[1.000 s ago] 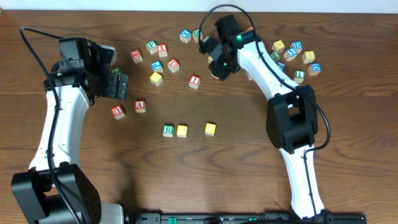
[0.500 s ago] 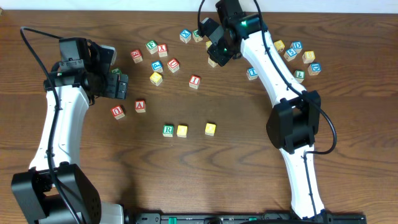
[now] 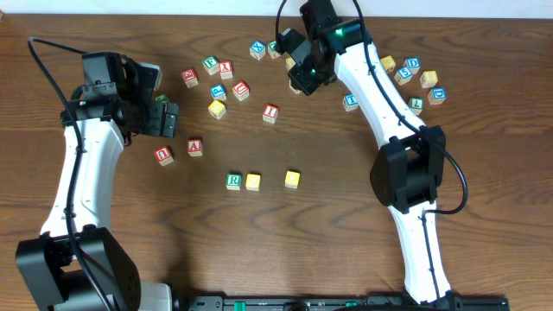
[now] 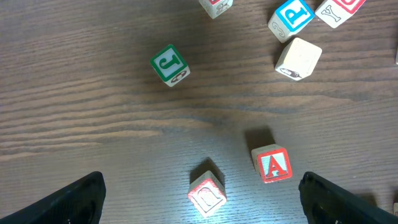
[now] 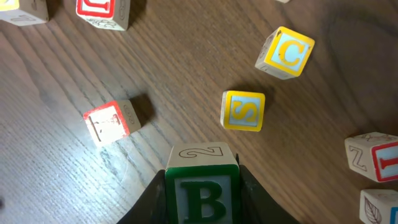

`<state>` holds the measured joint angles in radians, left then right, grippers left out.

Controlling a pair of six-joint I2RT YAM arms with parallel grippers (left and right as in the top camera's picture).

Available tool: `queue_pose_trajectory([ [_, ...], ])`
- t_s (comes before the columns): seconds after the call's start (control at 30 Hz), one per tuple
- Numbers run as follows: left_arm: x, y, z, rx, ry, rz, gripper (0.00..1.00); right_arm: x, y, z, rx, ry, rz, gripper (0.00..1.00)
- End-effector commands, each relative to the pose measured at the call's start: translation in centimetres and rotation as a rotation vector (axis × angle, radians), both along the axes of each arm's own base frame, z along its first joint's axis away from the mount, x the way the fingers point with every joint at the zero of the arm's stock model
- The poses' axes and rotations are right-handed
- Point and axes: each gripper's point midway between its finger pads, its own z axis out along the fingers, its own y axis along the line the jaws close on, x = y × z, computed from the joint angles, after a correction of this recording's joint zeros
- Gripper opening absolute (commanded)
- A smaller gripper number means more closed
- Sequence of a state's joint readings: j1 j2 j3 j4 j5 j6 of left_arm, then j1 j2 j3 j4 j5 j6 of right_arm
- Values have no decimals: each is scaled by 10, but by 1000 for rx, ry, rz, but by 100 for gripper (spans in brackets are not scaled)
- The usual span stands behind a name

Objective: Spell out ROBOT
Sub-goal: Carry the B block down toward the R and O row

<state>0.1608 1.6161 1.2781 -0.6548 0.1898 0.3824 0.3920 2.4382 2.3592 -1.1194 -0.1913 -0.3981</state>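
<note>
Wooden table [image 3: 346, 216] carrying scattered letter cubes. Right gripper [image 3: 302, 79] clamping B cube [image 5: 201, 186] at far side. Left gripper [image 3: 169, 119] gaping wide, gripping nothing, hovering near A cube [image 3: 195, 146]. R cube [image 3: 233, 181] sitting just beside yellow cube [image 3: 252, 181].

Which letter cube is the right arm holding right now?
The green B cube, a 2 on its upper face, pinched between the right fingers. The others, like the yellow S cube and the yellow C cube, lie loose on the table.
</note>
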Motion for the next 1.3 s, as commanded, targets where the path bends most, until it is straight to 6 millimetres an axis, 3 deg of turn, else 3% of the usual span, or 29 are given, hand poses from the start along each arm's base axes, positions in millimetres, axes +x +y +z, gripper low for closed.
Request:
queue_pose_trajectory([
  [0.0, 5, -2, 4, -6, -9, -11, 98, 3, 6, 27, 50, -44, -4, 23],
  [0.17, 5, -2, 4, -6, -9, -11, 98, 5, 10, 61, 82, -121, 1, 24],
  [0.33, 5, -2, 4, -6, -9, -11, 98, -1, 13, 75, 105, -162, 2, 24],
  [0.87, 5, -2, 4, -6, -9, -11, 98, -60, 5, 51, 132, -179, -159, 26],
  [1.27, 5, -2, 4, -6, -9, -11, 98, -105, 36, 58, 126, -235, -324, 25],
])
